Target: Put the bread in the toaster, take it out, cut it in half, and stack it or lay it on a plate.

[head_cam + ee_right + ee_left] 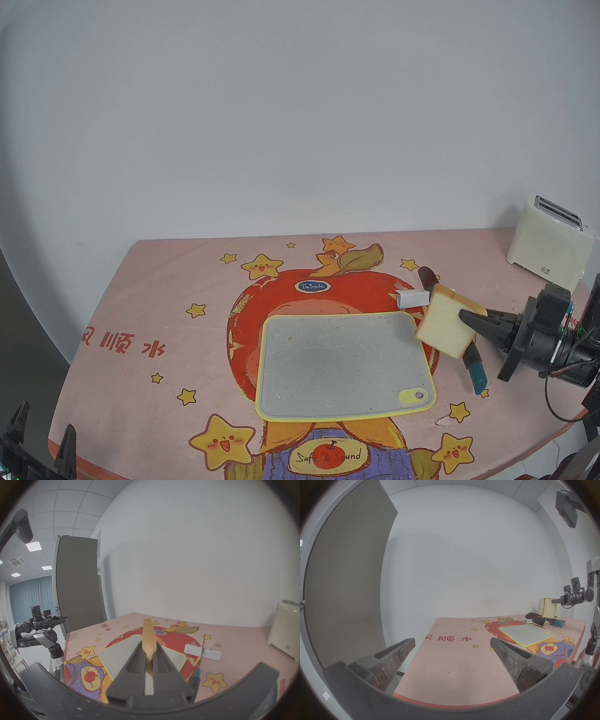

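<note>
Over the pink table point(156, 294) I am pinching the bread point(440, 328) upright between the fingers of my right gripper point(470, 317), cutting board point(340, 365) just beyond their tips, while my left gripper point(452, 640) is hanging spread open.

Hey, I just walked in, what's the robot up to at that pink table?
The right claw is shut on a whole slice of bread, holding it upright in the air by the right edge of the grey cutting board. The toaster stands at the far right corner of the table, and a knife lies under the slice. The left claw is open and empty by the near left corner.
</note>
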Robot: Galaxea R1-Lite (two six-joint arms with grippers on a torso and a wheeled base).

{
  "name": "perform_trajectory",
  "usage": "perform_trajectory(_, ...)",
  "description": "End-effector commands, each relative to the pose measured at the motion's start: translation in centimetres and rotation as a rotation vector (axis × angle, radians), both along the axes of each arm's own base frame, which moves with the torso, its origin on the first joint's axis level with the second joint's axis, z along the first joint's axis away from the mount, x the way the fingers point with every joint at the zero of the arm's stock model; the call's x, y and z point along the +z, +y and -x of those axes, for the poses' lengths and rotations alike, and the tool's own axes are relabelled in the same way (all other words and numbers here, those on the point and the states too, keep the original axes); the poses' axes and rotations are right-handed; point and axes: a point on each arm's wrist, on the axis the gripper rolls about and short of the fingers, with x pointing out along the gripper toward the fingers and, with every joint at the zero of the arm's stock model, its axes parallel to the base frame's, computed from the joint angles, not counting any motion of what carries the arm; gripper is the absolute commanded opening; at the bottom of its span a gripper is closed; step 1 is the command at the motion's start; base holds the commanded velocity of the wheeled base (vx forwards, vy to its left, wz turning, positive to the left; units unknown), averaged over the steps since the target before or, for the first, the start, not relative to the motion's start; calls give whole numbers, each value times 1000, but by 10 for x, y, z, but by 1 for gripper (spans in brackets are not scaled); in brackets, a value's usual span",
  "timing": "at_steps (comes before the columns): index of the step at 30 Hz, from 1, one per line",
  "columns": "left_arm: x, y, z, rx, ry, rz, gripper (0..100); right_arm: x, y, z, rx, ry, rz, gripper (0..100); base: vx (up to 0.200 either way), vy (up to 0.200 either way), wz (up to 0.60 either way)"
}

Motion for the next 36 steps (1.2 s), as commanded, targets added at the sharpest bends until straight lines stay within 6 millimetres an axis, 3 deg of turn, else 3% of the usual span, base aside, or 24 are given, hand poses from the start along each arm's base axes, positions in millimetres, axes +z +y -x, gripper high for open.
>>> perform_trajectory(1,-5,0,0,1,4,1,100,-6,11,-1,42,60,-19,0,0,0,0)
perform_trajectory(7,-5,0,0,1,4,2,100,-7,36,-5,74,214,-139,0,0,0,0)
perform_trajectory(11,-5,0,0,1,4,2,100,-12,63,-18,-24,327,-238,0,0,0,0)
perform_trajectory(19,-5,0,0,1,4,2,100,-14,85,-29,-38,451,-415,0,0,0,0)
perform_trajectory(25,-5,0,0,1,4,2,100,-19,93,-26,-28,555,-459,0,0,0,0)
perform_trajectory(29,-5,0,0,-1,4,2,100,-33,101,-24,-26,604,-431,0,0,0,0)
perform_trajectory(36,-5,0,0,-1,4,2,100,-42,101,-25,-37,626,-412,0,0,0,0)
